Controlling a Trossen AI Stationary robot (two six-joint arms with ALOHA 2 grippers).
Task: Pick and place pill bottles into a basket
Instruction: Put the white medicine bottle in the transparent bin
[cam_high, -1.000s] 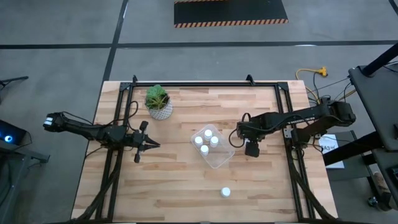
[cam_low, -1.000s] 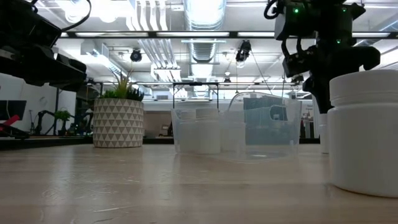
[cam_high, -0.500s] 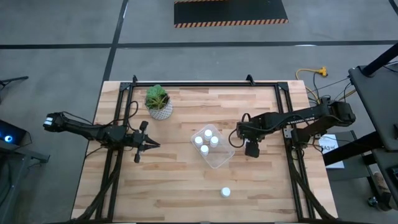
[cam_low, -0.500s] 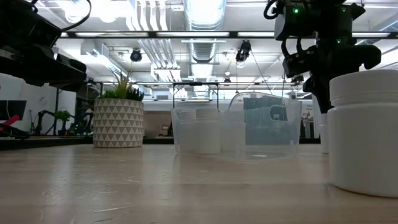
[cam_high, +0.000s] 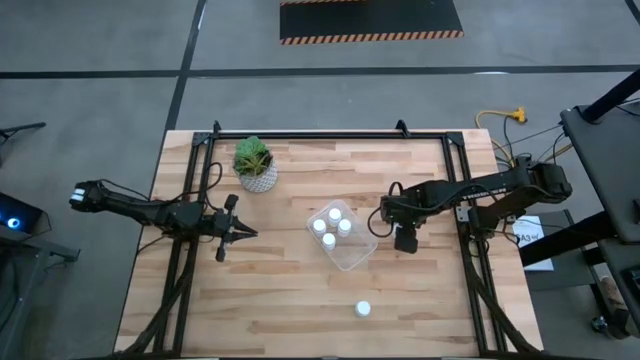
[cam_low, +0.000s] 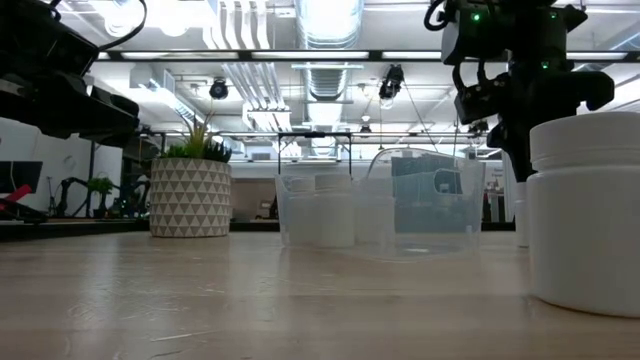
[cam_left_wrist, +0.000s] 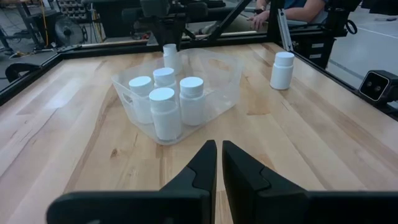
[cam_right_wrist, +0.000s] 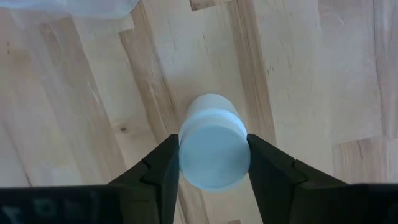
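Observation:
The clear basket (cam_high: 356, 256) lies mid-table and holds several white pill bottles (cam_high: 333, 226), which stand upright in it; it also shows in the left wrist view (cam_left_wrist: 227, 93). My right gripper (cam_high: 386, 214) stands just right of the basket, pointing down, shut on another pill bottle (cam_right_wrist: 213, 146), which also shows in the left wrist view (cam_left_wrist: 169, 57). One more bottle (cam_high: 363, 309) stands on its base near the table's near edge. My left gripper (cam_high: 246, 233) is shut and empty, left of the basket. My right gripper pinches the bottle between its two fingers (cam_right_wrist: 158, 174), on opposite sides of the round cap (cam_right_wrist: 188, 155) at its top. The fingers come from above, pointing down. The bottle stands upright below them; whether its base rests on the table I cannot tell.
A white patterned pot with a green plant (cam_high: 256, 170) stands at the far left. Dark frame rails (cam_high: 180, 270) run along the table's left, right and far sides. Bare wood lies between the basket and the near edge, around the lone bottle.

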